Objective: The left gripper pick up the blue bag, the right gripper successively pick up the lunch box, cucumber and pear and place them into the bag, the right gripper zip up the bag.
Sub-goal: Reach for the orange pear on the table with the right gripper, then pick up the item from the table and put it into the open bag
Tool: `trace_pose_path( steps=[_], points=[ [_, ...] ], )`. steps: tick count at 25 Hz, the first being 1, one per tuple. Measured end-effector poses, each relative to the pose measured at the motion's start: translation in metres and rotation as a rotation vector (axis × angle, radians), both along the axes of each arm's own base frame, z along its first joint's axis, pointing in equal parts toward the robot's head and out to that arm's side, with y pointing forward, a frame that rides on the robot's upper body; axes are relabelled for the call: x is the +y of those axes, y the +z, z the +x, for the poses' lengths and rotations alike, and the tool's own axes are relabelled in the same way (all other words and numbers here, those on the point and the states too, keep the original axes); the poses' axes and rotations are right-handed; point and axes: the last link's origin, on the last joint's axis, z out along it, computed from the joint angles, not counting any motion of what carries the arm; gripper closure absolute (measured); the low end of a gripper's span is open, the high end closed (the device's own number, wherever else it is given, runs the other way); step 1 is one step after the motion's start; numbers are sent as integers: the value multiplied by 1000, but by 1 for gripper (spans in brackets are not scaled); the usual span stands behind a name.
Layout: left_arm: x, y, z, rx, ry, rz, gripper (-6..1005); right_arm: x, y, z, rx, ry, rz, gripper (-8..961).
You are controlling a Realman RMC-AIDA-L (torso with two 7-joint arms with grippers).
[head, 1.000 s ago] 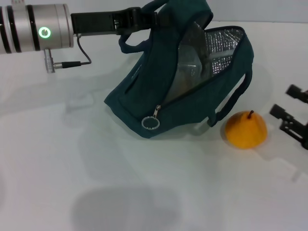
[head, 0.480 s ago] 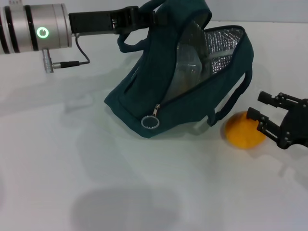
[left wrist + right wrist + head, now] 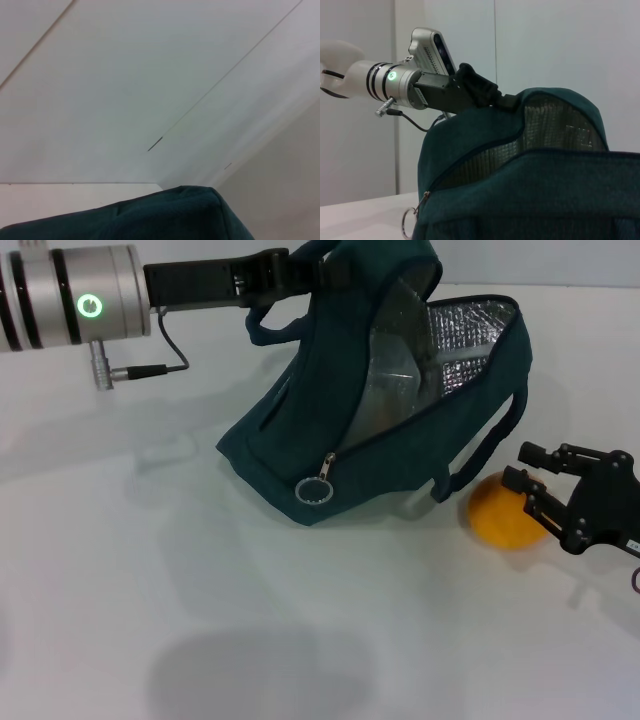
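Head view, near to far. White table (image 3: 200, 640), bare in the lower part of the frame. Right gripper (image 3: 528, 483) at lower right, fingers closing, level with the pear's top; fingertips sit at the pear's stem, actual contact unclear, not clamped. Pear on the table at right of centre, just beside the bag's lower right corner and its loop handle. Blue bag (image 3: 300, 440) in the centre, tilted, base on the table, top lifted toward the upper edge of the frame. Zipper undone, mouth gaping, silver foil lining (image 3: 460, 350) showing. Ring pull (image 3: 312, 493) hangs at the lower front of the bag. Something pale and clear shows inside against the lining, too unclear to name. Left gripper (image 3: 300, 275) at upper centre, clamped on the bag's top edge beside a handle, silver wrist with green ring (image 3: 92, 307) at upper left. Right wrist view: bag fills the lower frame, left gripper pinching its top at centre. Left wrist view: only bag fabric at the bottom edge, pale wall above.
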Motion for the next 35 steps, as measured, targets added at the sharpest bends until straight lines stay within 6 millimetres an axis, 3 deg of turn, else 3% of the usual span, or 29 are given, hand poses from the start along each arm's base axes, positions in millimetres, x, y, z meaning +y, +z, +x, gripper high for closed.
trace_pose_path(
  steps=[28, 35],
  points=[
    [-3, -4, 1, -11, -2, -13, 945, 1, 1, 2, 24, -36, 14, 931],
    [-4, -4, -1, -12, 2, -14, 945, -1, 4, 3, 69, -54, 18, 924]
  ],
)
